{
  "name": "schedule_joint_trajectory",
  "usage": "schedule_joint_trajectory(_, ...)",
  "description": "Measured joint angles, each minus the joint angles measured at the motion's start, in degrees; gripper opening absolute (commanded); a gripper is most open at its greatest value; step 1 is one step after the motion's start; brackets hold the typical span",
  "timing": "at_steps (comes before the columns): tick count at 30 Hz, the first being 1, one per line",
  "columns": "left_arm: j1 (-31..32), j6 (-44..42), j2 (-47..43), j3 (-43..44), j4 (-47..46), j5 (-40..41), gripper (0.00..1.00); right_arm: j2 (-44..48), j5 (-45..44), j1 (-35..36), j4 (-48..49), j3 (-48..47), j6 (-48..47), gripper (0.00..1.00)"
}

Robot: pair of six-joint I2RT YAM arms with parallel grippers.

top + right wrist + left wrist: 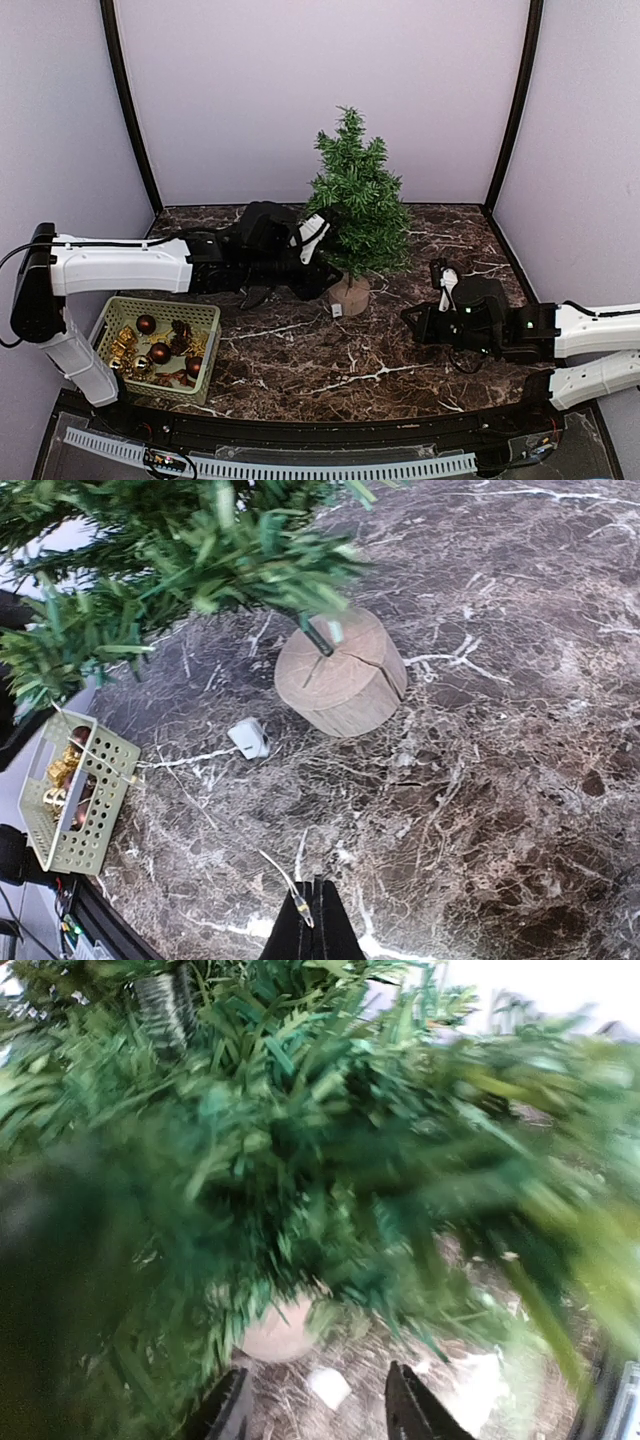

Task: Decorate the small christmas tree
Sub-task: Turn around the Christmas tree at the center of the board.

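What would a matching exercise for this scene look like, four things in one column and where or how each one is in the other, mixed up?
Column A
1. small christmas tree
2. green basket
3. left gripper
4. right gripper

Column B
a. near-left part of the table, ornaments inside
b. shut, to the right of the tree
c. open, up against the tree's lower branches
d. upright on a round wooden base

Pairs: 1-d, 2-a, 3-c, 4-b
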State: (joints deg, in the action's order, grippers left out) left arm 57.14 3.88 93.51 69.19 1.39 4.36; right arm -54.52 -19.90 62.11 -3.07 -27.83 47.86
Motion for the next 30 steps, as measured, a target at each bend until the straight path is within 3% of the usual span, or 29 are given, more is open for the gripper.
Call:
schedule_joint_trajectory(10,-0.02,5.70,-8.26,-1.07,1.57,-9.31,0.49,-1.95,-1.01,0.00,0.42,0.00,1.16,0.00)
schedule_joint_trajectory(19,-0.02,17.27,-3.23,0.59,0.07,-16.70,0.52,-1.95,-1.16,0.00,0.55,0.00,1.36,0.00)
schedule_joint_trajectory(27,-0.02,22.56,0.28,1.40,-2.01,-17.62,0.56,-1.95,-1.16,0.00,1.92,0.00,1.73,0.00)
schedule_joint_trajectory(30,0.00,23.65,1.31,2.12,-2.97,-17.14,0.47,-1.95,-1.16,0.00,2.19,0.02,1.79,0.00)
